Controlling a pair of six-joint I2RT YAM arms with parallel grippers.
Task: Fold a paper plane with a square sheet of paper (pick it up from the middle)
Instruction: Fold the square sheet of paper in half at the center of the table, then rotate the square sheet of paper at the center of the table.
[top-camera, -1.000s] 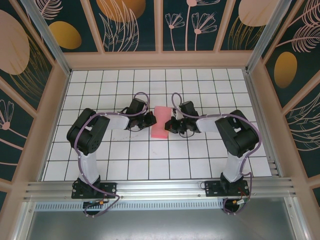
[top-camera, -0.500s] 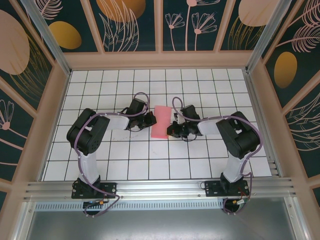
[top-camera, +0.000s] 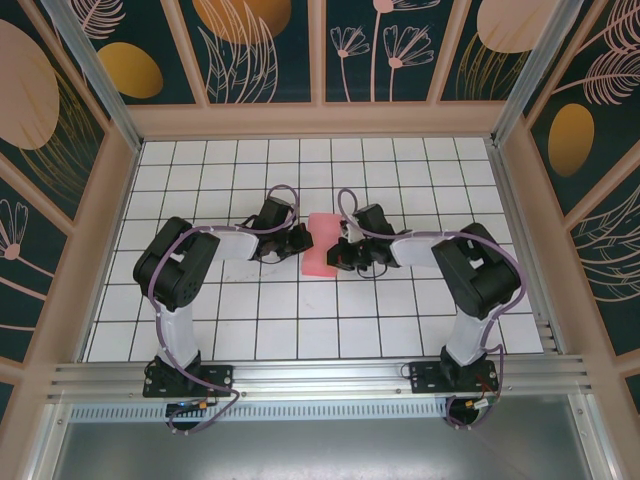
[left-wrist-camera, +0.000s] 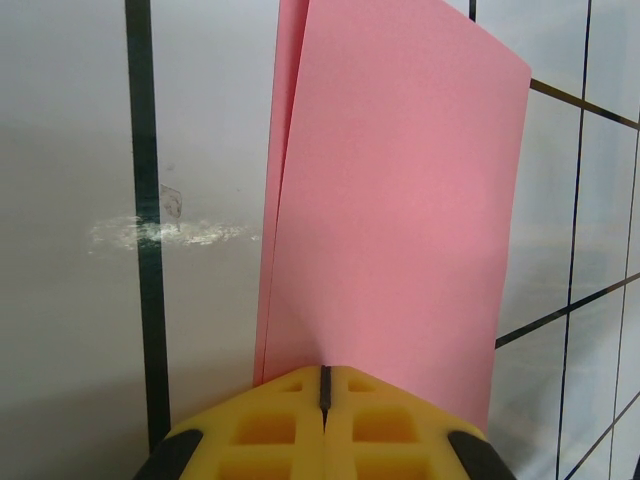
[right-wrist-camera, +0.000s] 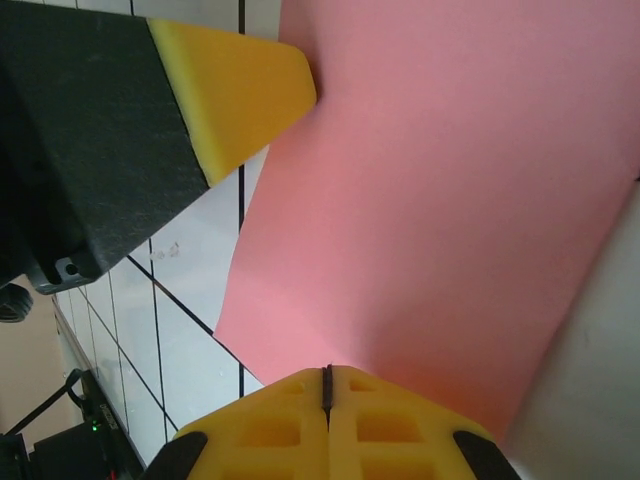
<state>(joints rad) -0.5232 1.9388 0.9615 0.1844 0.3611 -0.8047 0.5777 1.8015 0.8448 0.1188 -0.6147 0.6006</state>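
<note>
The square sheet of paper (top-camera: 322, 246) lies pink on the white grid table, folded into an upright rectangle about one tile wide. Its two layers show at the left edge in the left wrist view (left-wrist-camera: 400, 200). My left gripper (top-camera: 303, 240) is shut, with its yellow tips (left-wrist-camera: 325, 375) resting on the paper's left side. My right gripper (top-camera: 340, 250) is shut too, its tips (right-wrist-camera: 326, 372) on the paper's right side (right-wrist-camera: 450, 200). The left gripper's finger (right-wrist-camera: 240, 90) shows across the sheet in the right wrist view. No paper plane is in view.
The white grid table (top-camera: 300, 320) is walled by wooden panels at the back (top-camera: 320, 120) and at both sides. The arm bases (top-camera: 190, 375) stand on the metal rail at the near edge. A scuff mark (left-wrist-camera: 170, 230) sits on the tile left of the paper.
My right gripper swung a little toward the near edge, then came back onto the paper's right side. The left gripper stayed put, and the paper barely moved.
</note>
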